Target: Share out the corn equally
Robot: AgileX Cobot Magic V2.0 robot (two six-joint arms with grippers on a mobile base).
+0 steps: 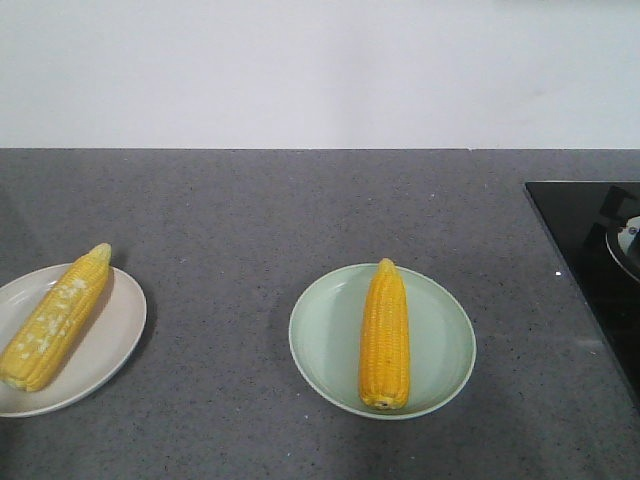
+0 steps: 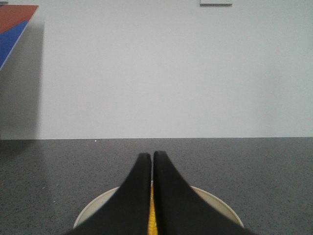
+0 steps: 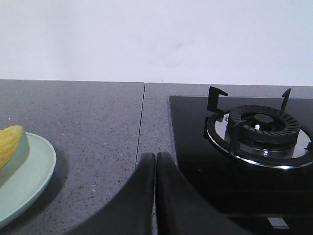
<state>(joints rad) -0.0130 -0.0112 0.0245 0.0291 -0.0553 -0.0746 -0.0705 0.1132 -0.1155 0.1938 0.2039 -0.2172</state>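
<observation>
The front view looks down at an angle across the grey table (image 1: 300,200) toward a white wall, taking in both plates and a corner of the stove (image 1: 590,240) at right. The left wrist view sits low, facing the same wall, with the left gripper (image 2: 152,159) filling the bottom edge above the cream plate (image 2: 215,200), which the front view shows at left. The right wrist view, equally low, faces the wall past the right gripper (image 3: 155,159), sharing the green plate (image 3: 34,166) and stove with the front view.
</observation>
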